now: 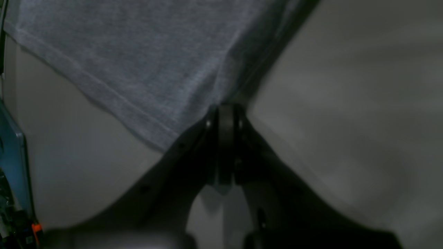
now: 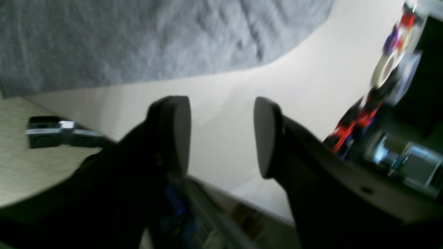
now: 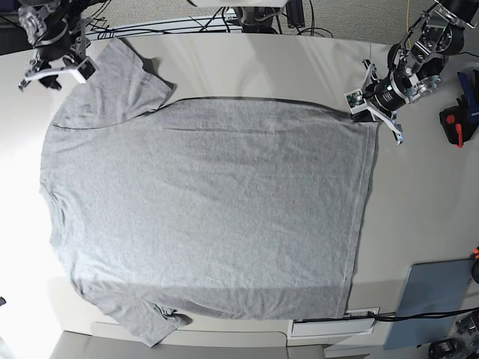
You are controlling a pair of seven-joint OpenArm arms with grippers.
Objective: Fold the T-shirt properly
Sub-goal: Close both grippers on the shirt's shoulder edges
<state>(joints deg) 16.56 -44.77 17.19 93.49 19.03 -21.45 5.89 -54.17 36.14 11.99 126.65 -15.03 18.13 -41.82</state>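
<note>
While the left gripper (image 1: 226,114) pinches the T-shirt (image 3: 209,217) hem corner, the right gripper (image 2: 221,135) gapes empty (sleeve just beside it); shirt's length runs between them.

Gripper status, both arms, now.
Left gripper: shut on the hem corner of the T-shirt.
Right gripper: open, holding nothing, above the table beside the shirt.
</note>
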